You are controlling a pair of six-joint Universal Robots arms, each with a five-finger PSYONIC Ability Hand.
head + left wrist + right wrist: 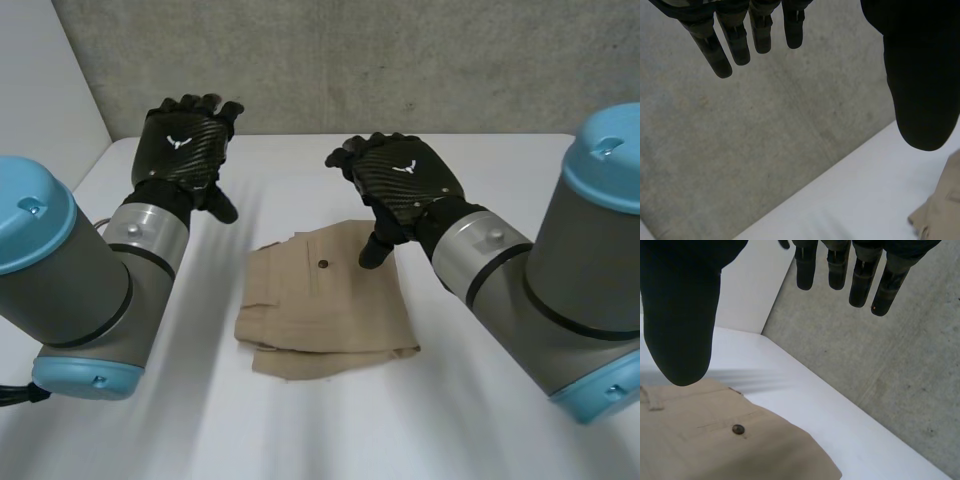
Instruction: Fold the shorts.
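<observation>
The tan shorts (325, 305) lie folded into a compact rectangle in the middle of the white table (300, 420), with a dark button (322, 265) on top. My right hand (405, 180) hovers above the shorts' far right corner, fingers straight and thumb hanging down, holding nothing. In the right wrist view the shorts (715, 440) and their button (738, 429) lie below the thumb (680, 315), apart from it. My left hand (185, 145) is raised left of the shorts, open and empty. A corner of the shorts (940, 210) lies beyond the thumb (920, 75) in the left wrist view.
A grey concrete wall (350, 60) runs along the table's far edge, and a white panel (40, 90) stands at the far left. Bare table surrounds the shorts on all sides.
</observation>
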